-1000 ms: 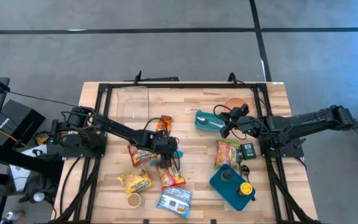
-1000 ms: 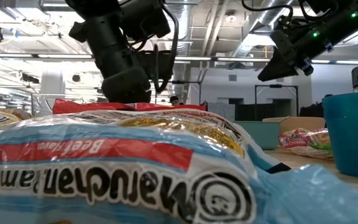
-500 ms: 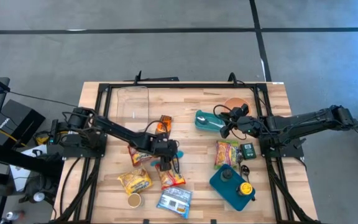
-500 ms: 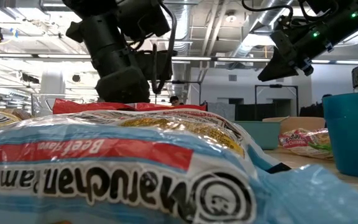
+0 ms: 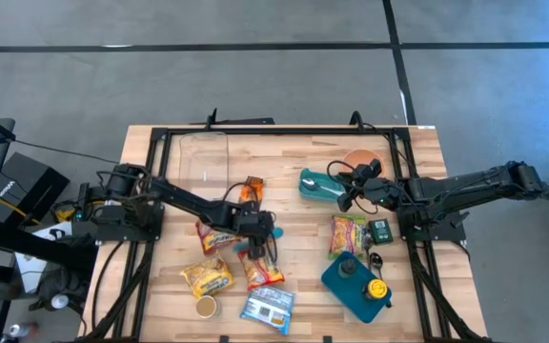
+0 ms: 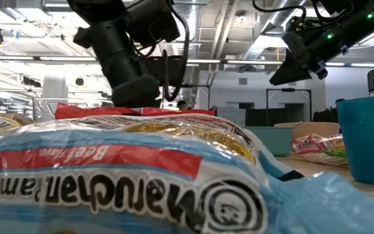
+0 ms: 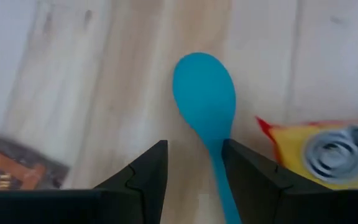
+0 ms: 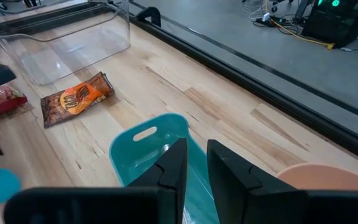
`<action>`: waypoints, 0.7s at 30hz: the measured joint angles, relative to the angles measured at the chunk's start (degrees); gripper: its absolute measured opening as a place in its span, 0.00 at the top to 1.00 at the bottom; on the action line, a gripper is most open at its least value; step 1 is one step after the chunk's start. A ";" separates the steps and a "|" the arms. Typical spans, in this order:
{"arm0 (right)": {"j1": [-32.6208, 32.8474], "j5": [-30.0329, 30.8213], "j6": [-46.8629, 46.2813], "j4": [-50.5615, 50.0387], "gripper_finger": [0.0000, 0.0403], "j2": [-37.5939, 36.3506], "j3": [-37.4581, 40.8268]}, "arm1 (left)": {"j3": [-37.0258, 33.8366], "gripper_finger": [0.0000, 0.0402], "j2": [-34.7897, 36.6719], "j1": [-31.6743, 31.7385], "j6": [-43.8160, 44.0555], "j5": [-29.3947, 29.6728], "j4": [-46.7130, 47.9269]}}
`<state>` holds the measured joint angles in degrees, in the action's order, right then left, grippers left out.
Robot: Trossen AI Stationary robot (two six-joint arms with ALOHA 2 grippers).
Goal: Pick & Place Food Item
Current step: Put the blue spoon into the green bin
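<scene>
1. Roughly at the middle of the tabletop point(image 5: 294, 152) lies a cluster of food packets: a red-and-yellow packet point(image 5: 263, 272), a red packet point(image 5: 210, 236) and an orange-brown packet point(image 5: 250, 190).
2. Between the first two lies a blue spoon point(image 7: 205, 102), its bowl flat against the wood.
3. The left gripper point(image 5: 255, 238) hangs low over that spoon. Its fingers are spread on either side of the handle, with a clear gap on one side, so nothing is pinched.
4. A yellow packet point(image 5: 206, 276) lies nearer the left edge. A blue ramen packet point(image 5: 267, 307) sits at the edge closest to the low camera.
5. A clear bin point(image 5: 205, 157) stands by the far edge on the left half.
6. On the right half, the right gripper point(image 5: 347, 195) hovers over a teal tub point(image 5: 315, 183). Its fingers are nearly pressed together and hold nothing.
7. A greenish packet point(image 5: 347, 235) lies near the right edge, beside a blue tub point(image 5: 351, 281).
</scene>
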<state>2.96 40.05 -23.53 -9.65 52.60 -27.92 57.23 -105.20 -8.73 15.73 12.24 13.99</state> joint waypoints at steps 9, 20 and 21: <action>0.00 -1.53 0.00 0.00 0.86 0.00 0.00 | -0.13 0.63 -0.06 3.58 -0.28 0.34 -1.94; 0.01 -1.71 0.00 -0.81 0.86 -0.02 0.00 | -0.27 0.63 1.96 3.65 -0.38 -0.23 -1.42; 0.02 -1.70 0.00 -0.79 0.86 -0.02 0.00 | -0.33 0.63 2.10 3.65 -0.34 -0.60 -1.31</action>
<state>2.98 38.35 -23.53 -10.44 52.58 -27.92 56.90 -103.10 -5.08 15.38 11.64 12.69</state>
